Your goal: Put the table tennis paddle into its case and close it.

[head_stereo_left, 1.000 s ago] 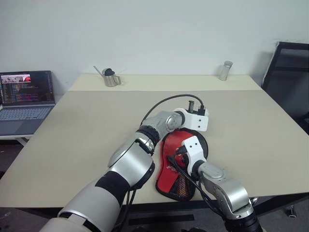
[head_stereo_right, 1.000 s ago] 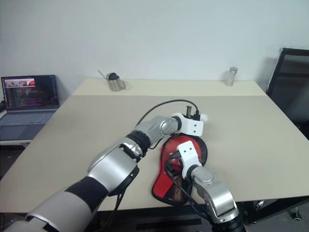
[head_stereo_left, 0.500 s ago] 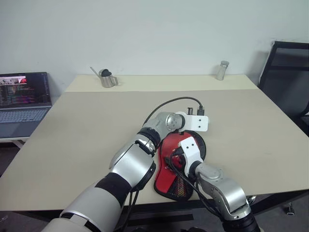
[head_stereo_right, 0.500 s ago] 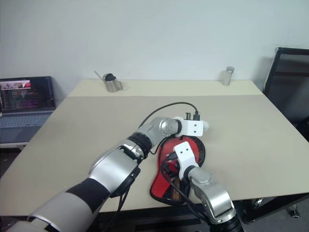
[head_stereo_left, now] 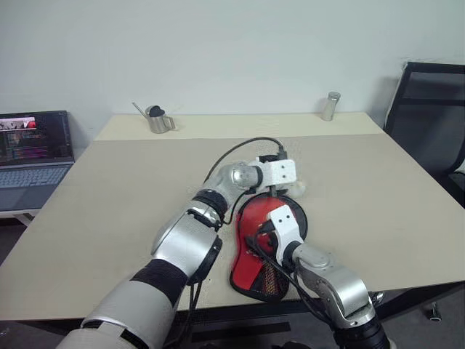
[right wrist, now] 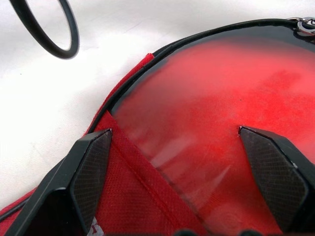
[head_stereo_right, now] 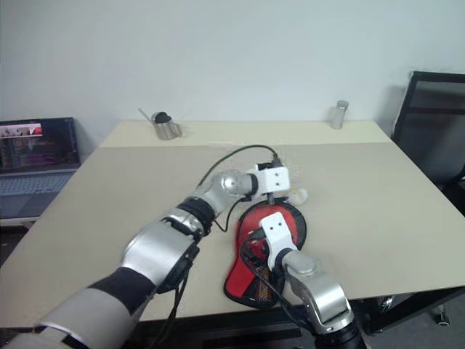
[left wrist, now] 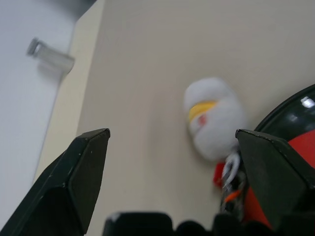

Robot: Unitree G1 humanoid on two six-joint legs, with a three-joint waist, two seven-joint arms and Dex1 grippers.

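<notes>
Since a second ago the left gripper (left wrist: 172, 162) has let its fingers spread wide and its wrist has swung a little to the left of the case (head_stereo_left: 263, 243); the right gripper (right wrist: 184, 162) has not shifted.

The left wrist view shows a white-and-yellow ball charm (left wrist: 214, 123) lying on the table just past the case's rounded end, between the two wide-apart fingers, which hold nothing. The right wrist view shows the case's red face and black edging close up between that gripper's fingers, also fully spread and gripping nothing. Whether the paddle is inside the case cannot be told.

From the head, the case lies near the front edge of a beige table (head_stereo_left: 109, 203), its mesh end toward the robot. A white wall stands behind.

One small metal pitcher (head_stereo_left: 155, 119) and one metal cylinder (head_stereo_left: 330, 106) stand at the far edge, well apart. One laptop (head_stereo_left: 33, 156) sits to the left, one black chair (head_stereo_left: 429, 109) to the right.
</notes>
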